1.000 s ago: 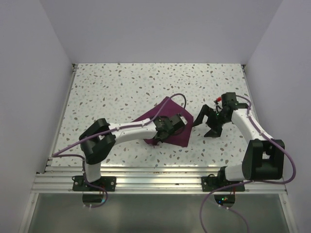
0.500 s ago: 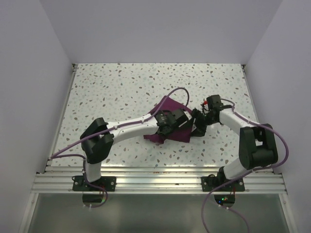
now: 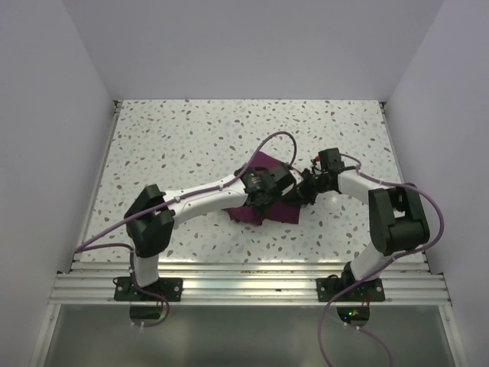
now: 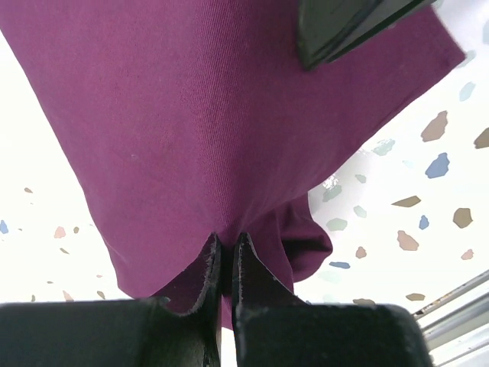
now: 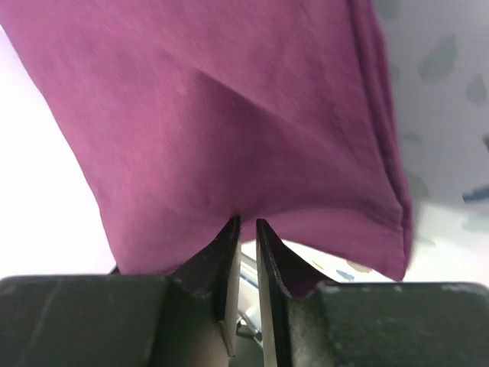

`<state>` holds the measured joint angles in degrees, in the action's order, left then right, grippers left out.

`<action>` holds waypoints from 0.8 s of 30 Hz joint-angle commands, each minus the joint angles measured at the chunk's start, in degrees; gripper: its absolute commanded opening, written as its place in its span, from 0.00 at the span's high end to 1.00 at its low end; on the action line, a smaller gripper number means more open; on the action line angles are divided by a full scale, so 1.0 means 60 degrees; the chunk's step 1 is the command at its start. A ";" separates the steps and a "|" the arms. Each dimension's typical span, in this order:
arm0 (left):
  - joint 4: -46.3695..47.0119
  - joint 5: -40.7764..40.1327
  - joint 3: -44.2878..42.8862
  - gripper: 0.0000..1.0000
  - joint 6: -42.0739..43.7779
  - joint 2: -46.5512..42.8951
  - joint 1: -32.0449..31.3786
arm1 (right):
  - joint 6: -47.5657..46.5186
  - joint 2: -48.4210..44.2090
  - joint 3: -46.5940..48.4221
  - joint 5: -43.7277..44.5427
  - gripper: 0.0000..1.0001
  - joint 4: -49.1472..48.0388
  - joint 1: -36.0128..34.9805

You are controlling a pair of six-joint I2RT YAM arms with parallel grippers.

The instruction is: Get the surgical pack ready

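Speckled table (image 3: 191,138): plum cloth (image 4: 191,115) pinched by L tool (image 4: 227,241), R tool (image 5: 246,223).

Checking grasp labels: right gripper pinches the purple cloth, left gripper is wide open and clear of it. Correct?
Not quite. The left gripper is shut on the purple cloth, not open and clear of it; the left wrist view shows this. The right gripper does pinch the cloth.

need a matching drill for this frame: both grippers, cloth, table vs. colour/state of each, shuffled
1 left gripper
2 right gripper
3 cloth
4 table

A speckled white
B plum purple, bunched
C shut on the cloth, reaching in from the right
D shut on the cloth, reaching in from the left

Pairs: 1-D, 2-C, 3-B, 4-A
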<state>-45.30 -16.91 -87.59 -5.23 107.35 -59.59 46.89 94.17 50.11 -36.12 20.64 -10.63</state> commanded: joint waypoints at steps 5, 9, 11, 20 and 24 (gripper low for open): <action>0.0298 0.0737 -0.0753 1.00 0.0227 -0.0650 0.0132 | 0.0738 0.0549 0.0262 -0.0279 0.87 -0.1709 -0.0658; 0.0430 0.1059 -0.0738 1.00 0.0389 -0.0680 0.0132 | 0.1542 0.0842 0.0423 -0.0338 0.87 -0.2809 -0.1360; 0.0474 0.1279 -0.0724 1.00 0.0462 -0.0651 0.0132 | 0.1822 0.0887 0.0380 -0.0075 0.87 -0.3671 -0.1567; 0.0489 0.1632 -0.0900 1.00 0.0579 -0.0577 0.0147 | 0.4008 0.1254 -0.0852 0.0569 0.87 -0.8058 -0.1758; 0.0533 0.1441 -0.0476 1.00 0.0477 -0.0665 0.0322 | 0.2573 0.0975 0.0142 0.0351 0.83 -0.5017 -0.1714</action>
<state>-45.50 -11.44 -89.17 -3.16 107.24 -57.56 66.37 102.06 45.82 -35.68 -14.44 -20.88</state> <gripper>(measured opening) 0.042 0.147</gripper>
